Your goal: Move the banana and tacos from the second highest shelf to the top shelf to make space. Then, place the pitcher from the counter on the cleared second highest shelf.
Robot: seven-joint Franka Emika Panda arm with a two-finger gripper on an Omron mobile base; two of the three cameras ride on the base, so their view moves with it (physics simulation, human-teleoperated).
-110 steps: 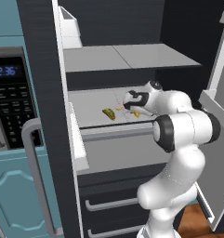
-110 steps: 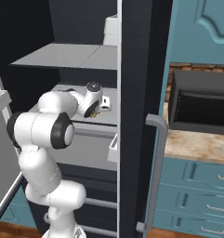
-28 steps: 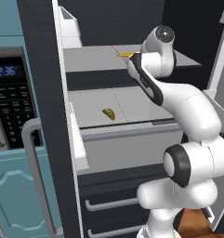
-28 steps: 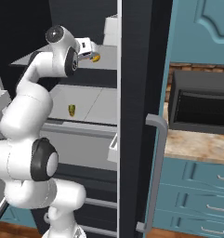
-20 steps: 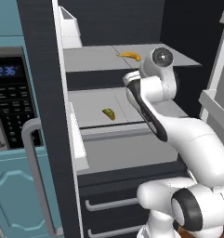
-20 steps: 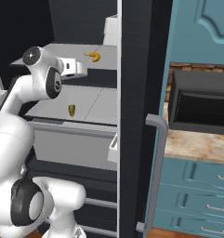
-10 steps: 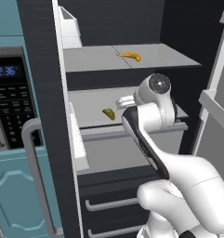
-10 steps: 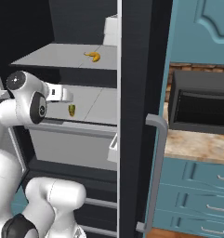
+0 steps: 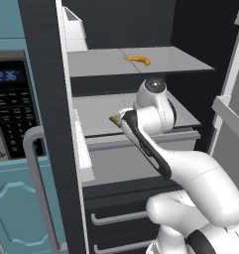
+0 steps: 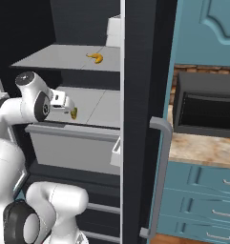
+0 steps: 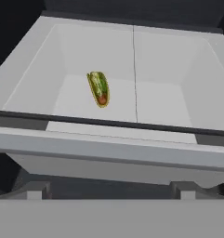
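Observation:
The yellow-orange banana (image 9: 139,59) (image 10: 95,57) lies alone on the thin-edged top shelf (image 9: 96,63) (image 10: 59,58). One level down, the olive-green tacos (image 11: 99,88) (image 10: 74,113) (image 9: 114,120) rest on the thick-rimmed second highest shelf (image 9: 93,110) (image 10: 99,102) (image 11: 162,104), left of its centre seam. My gripper (image 10: 67,103) hovers at that shelf's front rim, pointed at the tacos and a short way from them. It is open, its fingertips (image 11: 35,189) set wide apart with nothing between them. The beige speckled counter (image 10: 202,148) sits to the right. The pitcher is out of view.
A white box (image 9: 74,32) (image 10: 113,31) sits on the open fridge door. A grey fridge drawer (image 9: 131,166) (image 10: 73,147) sits under the shelves. The microwave (image 9: 12,101) and a door handle (image 9: 39,191) are at left, an open dark recess (image 10: 207,109) above the counter.
My arm has come down from the top shelf, where the banana now lies released, to the front of the second highest shelf facing the tacos. The gripper has opened.

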